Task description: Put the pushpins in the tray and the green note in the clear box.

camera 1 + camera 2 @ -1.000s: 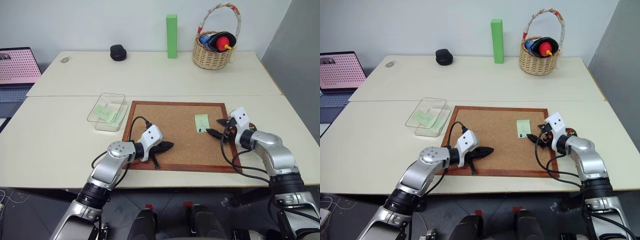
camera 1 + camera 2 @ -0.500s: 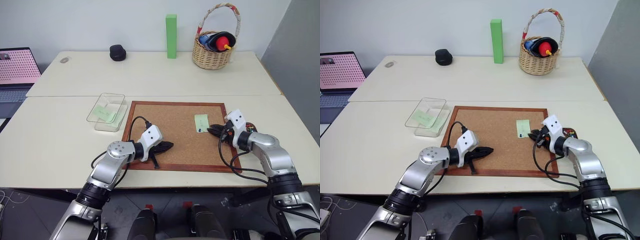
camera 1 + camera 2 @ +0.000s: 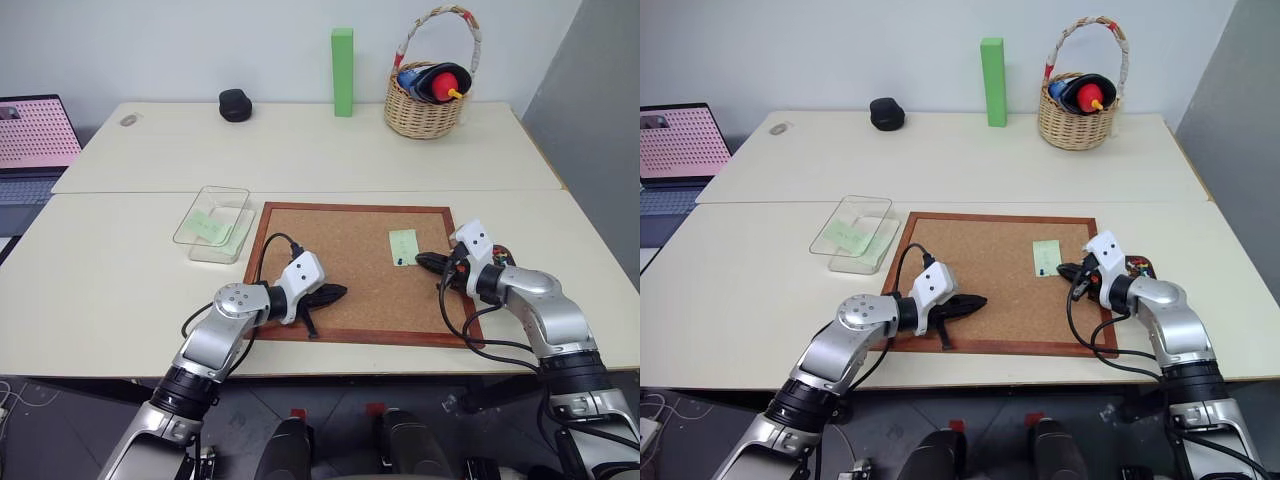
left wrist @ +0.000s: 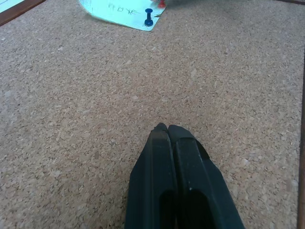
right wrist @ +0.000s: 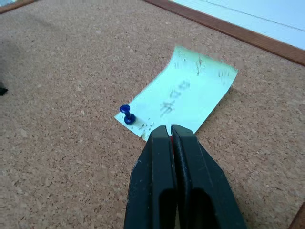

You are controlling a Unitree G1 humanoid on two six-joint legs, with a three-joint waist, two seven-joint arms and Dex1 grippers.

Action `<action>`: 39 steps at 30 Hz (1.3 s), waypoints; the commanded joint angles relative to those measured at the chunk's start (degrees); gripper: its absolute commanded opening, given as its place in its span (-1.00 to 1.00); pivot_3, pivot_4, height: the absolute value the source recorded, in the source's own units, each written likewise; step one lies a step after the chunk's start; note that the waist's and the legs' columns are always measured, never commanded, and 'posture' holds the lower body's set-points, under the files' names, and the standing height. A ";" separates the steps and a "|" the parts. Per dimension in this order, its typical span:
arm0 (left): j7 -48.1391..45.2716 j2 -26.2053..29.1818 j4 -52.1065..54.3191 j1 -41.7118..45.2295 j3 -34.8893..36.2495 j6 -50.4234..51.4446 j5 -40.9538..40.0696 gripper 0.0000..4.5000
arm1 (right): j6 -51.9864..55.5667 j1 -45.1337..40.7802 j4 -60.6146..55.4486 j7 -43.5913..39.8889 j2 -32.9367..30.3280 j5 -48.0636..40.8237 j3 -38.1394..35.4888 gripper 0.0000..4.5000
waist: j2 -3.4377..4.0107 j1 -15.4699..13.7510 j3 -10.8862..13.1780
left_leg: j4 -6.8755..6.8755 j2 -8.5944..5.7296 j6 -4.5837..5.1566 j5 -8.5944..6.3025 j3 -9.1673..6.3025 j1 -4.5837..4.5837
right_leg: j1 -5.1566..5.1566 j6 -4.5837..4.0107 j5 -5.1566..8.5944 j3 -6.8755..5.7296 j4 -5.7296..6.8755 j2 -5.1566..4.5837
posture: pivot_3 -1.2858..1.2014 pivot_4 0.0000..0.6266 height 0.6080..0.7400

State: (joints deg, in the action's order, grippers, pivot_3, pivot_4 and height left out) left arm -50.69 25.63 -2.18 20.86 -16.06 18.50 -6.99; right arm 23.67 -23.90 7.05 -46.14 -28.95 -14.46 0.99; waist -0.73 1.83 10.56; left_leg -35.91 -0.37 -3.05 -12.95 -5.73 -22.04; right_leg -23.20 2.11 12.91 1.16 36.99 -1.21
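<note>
On the desk (image 3: 120, 290) I see, at far left, the clear box (image 3: 214, 223) with a pale green slip inside, just beside the cork board (image 3: 350, 275). My left pincer (image 3: 338, 292) rests over the board's near-left area, fingers pressed together, holding nothing. Farther right, the green note (image 5: 183, 98) lies flat on the cork, a blue pushpin (image 5: 127, 116) stuck at one corner. My right pincer (image 5: 167, 130) sits at the note's near edge, fingers closed; a sliver of red shows between them, though I cannot tell if it is a pin. The tray (image 3: 1139, 267) lies just beyond the board's right frame.
</note>
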 commanded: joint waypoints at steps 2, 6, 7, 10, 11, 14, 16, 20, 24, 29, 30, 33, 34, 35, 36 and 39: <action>-0.72 0.81 -2.67 -2.35 -3.51 1.79 2.90 -1.00 | -0.14 -1.78 -4.54 -0.47 -0.64 -2.36 -2.23 -0.98 | 0.00 0.00 -0.01 | -0.01 0.00 0.00 0.00 0.00 0.02 | 0.01 0.01 0.00 0.00 0.01 0.00 | 0.03 -0.52 1.00; -0.71 0.76 -2.75 -2.38 -3.58 1.85 3.16 -1.00 | 0.57 -2.08 -5.51 -0.52 -1.37 -3.17 -2.80 -0.98 | 0.00 0.00 -0.01 | -0.03 0.00 0.00 0.00 0.01 0.02 | 0.02 0.01 0.00 0.00 0.00 0.00 | 0.03 -0.52 1.00; -0.71 0.77 -2.76 -2.40 -3.59 1.86 3.18 -1.00 | 0.70 -2.08 -5.67 -0.51 -1.55 -3.38 -2.95 -0.98 | 0.00 0.00 -0.01 | -0.03 0.00 0.00 0.00 0.00 0.02 | 0.02 0.00 0.00 0.00 0.00 0.00 | 0.03 -0.52 1.00; -0.73 0.83 -2.77 -2.45 -3.61 1.82 3.23 -1.00 | 1.09 -1.85 -6.20 -0.48 -2.38 -4.15 -3.52 -0.98 | 0.00 -0.01 -0.01 | -0.03 0.00 0.00 0.00 0.00 0.02 | 0.02 0.00 0.00 -0.01 0.01 0.00 | 0.03 -0.52 1.00; -0.72 0.83 -2.78 -2.47 -3.60 1.82 3.24 -1.00 | 1.47 -1.60 -6.53 -0.46 -2.99 -4.51 -4.25 -0.98 | 0.00 -0.01 -0.01 | -0.03 0.00 0.00 0.00 0.00 0.02 | 0.02 0.00 0.00 0.00 0.00 0.00 | 0.03 -0.52 1.00; -0.77 0.87 -2.84 -2.49 -3.64 1.76 3.27 -1.00 | 2.32 -0.83 -6.88 -0.46 -4.84 -5.15 -6.17 -0.98 | 0.00 -0.02 -0.01 | -0.03 0.00 0.00 0.00 0.00 0.01 | 0.02 0.00 0.00 0.00 0.00 0.00 | 0.03 -0.52 1.00; -0.81 0.89 -2.86 -2.47 -3.67 1.72 3.27 -1.00 | 2.99 -0.12 -7.01 -0.64 -6.10 -5.53 -6.90 -0.98 | 0.00 -0.04 -0.01 | -0.03 0.00 0.00 0.00 0.00 0.01 | 0.02 0.00 0.00 0.00 0.00 0.00 | 0.03 -0.52 1.00; -0.93 0.85 -3.21 -2.29 -3.75 1.43 3.33 -1.00 | 3.39 3.23 -5.90 -1.42 -9.84 -5.25 -8.83 -0.98 | 0.00 -0.06 -0.02 | -0.02 0.00 0.00 0.00 0.00 0.01 | 0.02 -0.01 0.01 0.00 -0.01 0.00 | 0.03 -0.52 1.00; -1.06 0.74 -3.70 -2.04 -3.98 1.07 3.42 -1.00 | 2.75 6.20 -3.63 -1.34 -12.16 -4.35 -9.96 -0.98 | 0.02 -0.08 -0.03 | -0.02 0.00 0.00 0.00 0.02 0.01 | 0.02 -0.01 0.01 0.02 -0.02 0.00 | 0.03 -0.52 1.00; -1.15 0.60 -4.05 -1.84 -4.20 0.74 3.51 -1.00 | 1.79 7.75 -0.62 -0.33 -13.34 -2.89 -10.34 -0.98 | 0.05 -0.06 -0.07 | -0.04 0.00 0.00 0.00 0.06 0.02 | 0.03 -0.27 0.16 0.05 -0.02 0.00 | 0.03 -0.52 1.00; -1.17 0.61 -4.08 -1.82 -4.23 0.69 3.54 -1.00 | 1.50 7.75 -0.10 -0.06 -13.44 -2.38 -10.22 -0.98 | 0.05 -0.06 -0.07 | -0.04 0.00 0.00 0.00 0.07 0.02 | 0.03 -0.27 0.16 0.05 -0.01 0.00 | 0.03 -0.52 1.00; -1.17 0.64 -4.12 -1.82 -4.25 0.62 3.62 -1.00 | 1.29 7.53 0.94 0.90 -13.50 -1.21 -9.93 -0.98 | 0.07 -0.06 -0.10 | -0.04 -0.01 0.00 0.00 0.06 0.03 | 0.03 -0.26 0.16 0.04 -0.01 0.00 | 0.03 -0.52 1.00; -1.15 0.66 -4.13 -1.83 -4.25 0.60 3.63 -1.00 | 1.15 7.43 1.20 1.21 -13.50 -0.91 -9.79 -0.80 | 0.07 -0.06 -0.11 | -0.04 -0.01 0.00 0.00 0.06 0.02 | 0.03 -0.26 0.16 0.05 -0.02 0.00 | 0.03 -0.52 1.00; -1.13 0.70 -4.13 -1.88 -4.23 0.56 3.66 -1.00 | 1.07 7.28 1.40 1.47 -13.44 -0.69 -9.67 -0.77 | 0.06 -0.06 -0.11 | -0.04 -0.01 0.00 0.00 0.06 0.03 | 0.04 -0.26 0.16 0.05 -0.02 0.00 | 0.03 -0.52 1.00; -1.13 0.74 -4.14 -1.92 -4.22 0.50 3.67 -1.00 | 0.97 7.15 1.50 1.63 -13.40 -0.54 -9.57 -0.69 | 0.06 -0.06 -0.11 | -0.04 -0.01 0.00 0.00 0.06 0.02 | 0.04 -0.25 0.15 0.05 -0.02 0.00 | 0.03 -0.52 1.00; -1.12 0.84 -4.12 -2.05 -4.19 0.43 3.70 -1.00 | 1.33 6.53 1.33 1.89 -13.20 -0.32 -9.43 -0.43 | 0.08 -0.07 -0.12 | -0.03 -0.01 0.00 0.00 0.07 0.02 | 0.04 -0.24 0.15 0.05 -0.02 0.00 | 0.03 -0.52 1.00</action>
State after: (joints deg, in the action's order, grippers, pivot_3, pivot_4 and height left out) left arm -50.70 25.68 -2.89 21.05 -16.76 17.13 -5.93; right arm 25.60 -16.19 9.62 -44.67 -41.62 -14.80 -7.77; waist -0.65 1.76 10.44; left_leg -35.94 -0.38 -3.05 -12.95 -5.67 -22.02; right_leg -23.17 1.87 13.06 1.21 36.98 -1.22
